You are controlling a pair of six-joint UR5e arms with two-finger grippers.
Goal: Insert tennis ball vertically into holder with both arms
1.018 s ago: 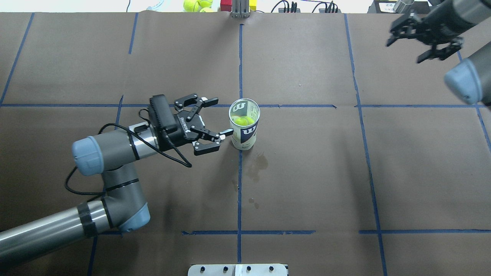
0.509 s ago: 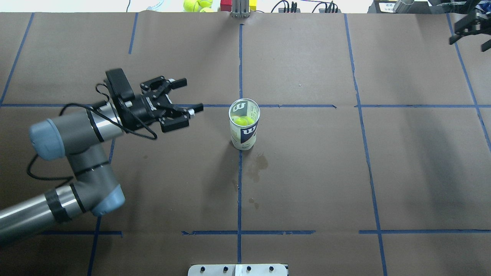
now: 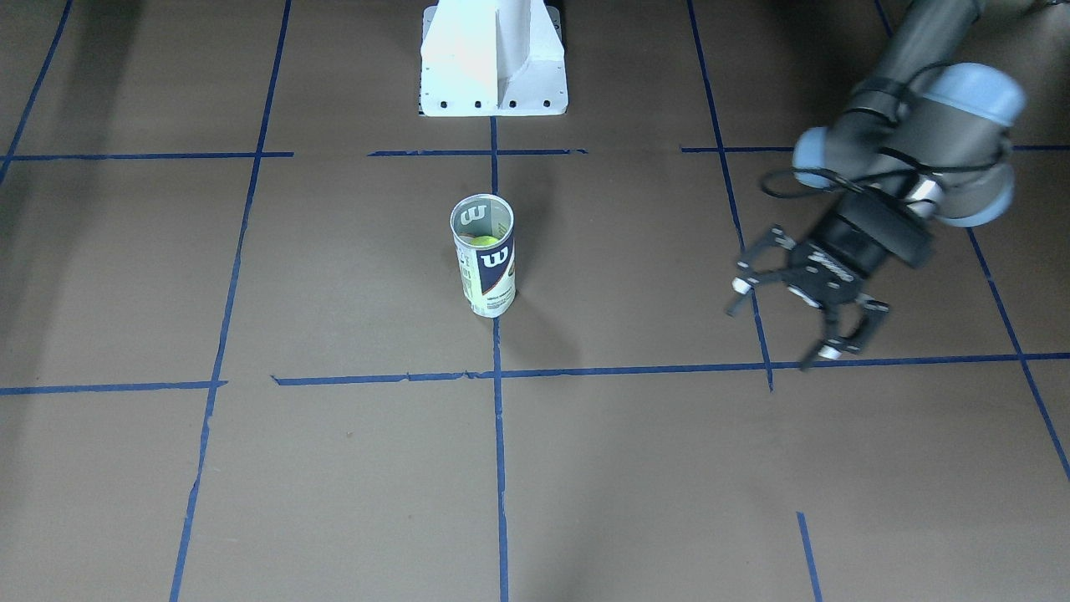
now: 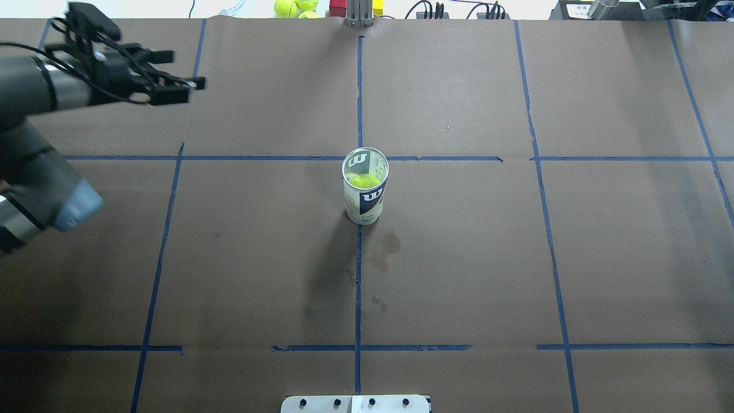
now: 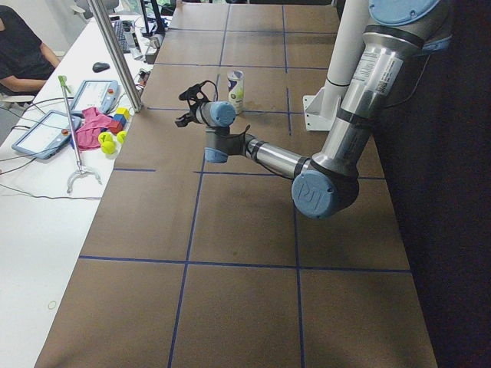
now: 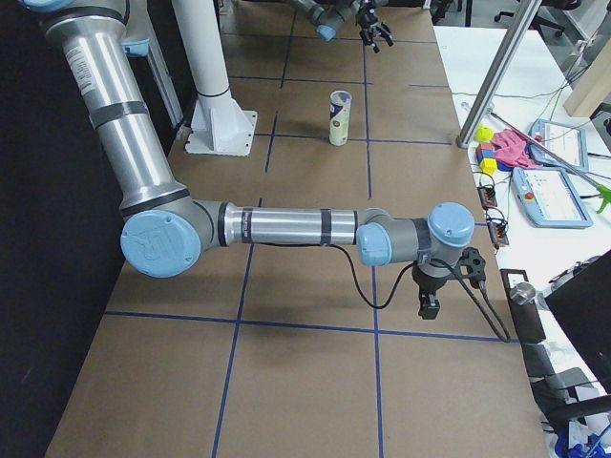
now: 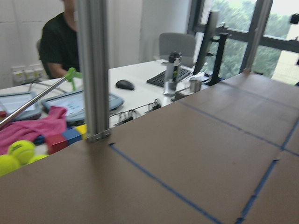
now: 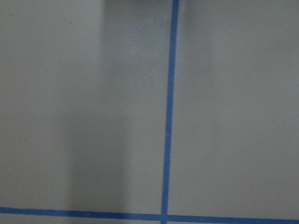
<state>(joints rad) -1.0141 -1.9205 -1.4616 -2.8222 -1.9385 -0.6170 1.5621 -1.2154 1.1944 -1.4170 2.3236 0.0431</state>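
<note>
The holder [image 4: 365,194], a clear Wilson can with a navy and white label, stands upright at the table's middle, also seen in the front view [image 3: 484,259]. A yellow-green tennis ball [image 4: 363,181] sits inside it, below the rim [image 3: 483,242]. My left gripper [image 4: 188,70] hangs open and empty over the back left of the table, far from the can [image 3: 779,328]. My right gripper [image 6: 430,303] shows only in the right side view, pointing down near the table's right end. It is open. Its wrist camera sees only brown table and blue tape.
Spare tennis balls [image 4: 295,7] and coloured blocks [image 4: 338,7] lie past the table's back edge beside a metal post [image 4: 358,14]. The white pedestal base [image 3: 493,63] stands at the robot's side. A person [image 5: 19,46] sits at the desk with tablets.
My left gripper has drawn back from beside the holder, up and away to the back left, staying open. The right arm has swung out of the overhead view to the right.
</note>
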